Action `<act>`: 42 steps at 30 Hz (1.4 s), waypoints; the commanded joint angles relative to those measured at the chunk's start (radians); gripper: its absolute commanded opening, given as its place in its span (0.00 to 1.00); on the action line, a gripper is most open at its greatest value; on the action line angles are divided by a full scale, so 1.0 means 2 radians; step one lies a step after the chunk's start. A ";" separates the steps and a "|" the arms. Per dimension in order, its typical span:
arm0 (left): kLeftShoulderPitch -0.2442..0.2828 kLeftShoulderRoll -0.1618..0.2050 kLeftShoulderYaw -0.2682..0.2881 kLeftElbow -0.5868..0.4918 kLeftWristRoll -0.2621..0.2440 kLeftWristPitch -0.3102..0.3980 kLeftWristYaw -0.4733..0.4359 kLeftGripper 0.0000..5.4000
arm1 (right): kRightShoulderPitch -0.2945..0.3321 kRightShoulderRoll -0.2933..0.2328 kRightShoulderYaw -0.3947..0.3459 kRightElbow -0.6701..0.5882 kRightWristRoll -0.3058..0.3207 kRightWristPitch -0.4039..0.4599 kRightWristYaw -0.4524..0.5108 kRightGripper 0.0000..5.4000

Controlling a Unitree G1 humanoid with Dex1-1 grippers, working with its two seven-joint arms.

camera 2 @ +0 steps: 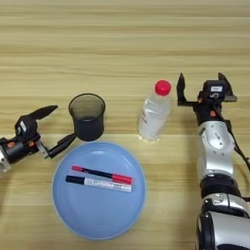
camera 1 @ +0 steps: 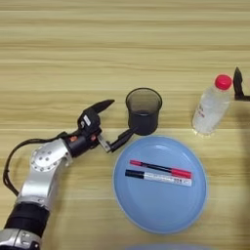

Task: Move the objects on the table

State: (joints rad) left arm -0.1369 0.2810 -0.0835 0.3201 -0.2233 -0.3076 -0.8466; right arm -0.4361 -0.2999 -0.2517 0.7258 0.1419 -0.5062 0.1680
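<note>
the left gripper point(camera 1: 111, 123) is spread open beside the dark translucent cup point(camera 1: 143, 111) on the light wooden desk point(camera 1: 125, 44), one finger above the table in front of the cup. the white marker with black cap point(camera 1: 158, 177) and slim black pen with red ends point(camera 1: 160, 168) lie on a round blue plate point(camera 1: 160, 215). only the right eye view shows the whole right gripper point(camera 2: 204, 88), open beside the clear red-capped plastic bottle point(camera 2: 155, 112)

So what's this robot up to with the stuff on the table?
Nothing is held right now. The robot's left gripper hovers open just left of a dark translucent cup, one finger near its base. The right gripper waits open to the right of a clear red-capped plastic bottle. A slim black pen with red ends and a white marker with a black cap lie side by side on a round light-blue plate on the wooden table.
</note>
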 commanded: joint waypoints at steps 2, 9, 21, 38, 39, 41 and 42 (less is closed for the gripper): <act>-0.005 0.004 -0.003 0.009 0.003 0.026 0.001 1.00 | -0.008 0.002 0.001 0.004 0.000 -0.003 0.002 1.00; -0.012 0.002 0.000 0.021 0.002 0.037 0.002 1.00 | -0.009 0.002 0.001 0.004 0.000 -0.003 0.001 1.00; -0.026 -0.001 -0.002 0.039 0.006 0.036 0.003 1.00 | -0.009 0.003 0.001 0.004 0.000 -0.003 0.000 1.00; -0.045 -0.006 -0.012 0.057 0.016 0.032 -0.002 1.00 | -0.007 0.004 0.003 0.001 0.000 -0.003 -0.002 1.00; -0.047 -0.007 -0.013 0.058 0.017 0.031 -0.002 1.00 | -0.007 0.005 0.003 0.001 0.000 -0.003 -0.002 1.00; -0.050 -0.007 -0.014 0.062 0.019 0.030 -0.003 1.00 | -0.007 0.005 0.003 0.001 0.001 -0.003 -0.002 1.00; -0.052 -0.007 -0.015 0.064 0.021 0.030 -0.003 1.00 | -0.007 0.005 0.003 0.000 0.001 -0.003 -0.002 1.00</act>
State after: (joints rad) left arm -0.2184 0.2649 -0.1032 0.4349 -0.2008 -0.2460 -0.8490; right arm -0.4361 -0.2972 -0.2478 0.7256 0.1418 -0.5093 0.1617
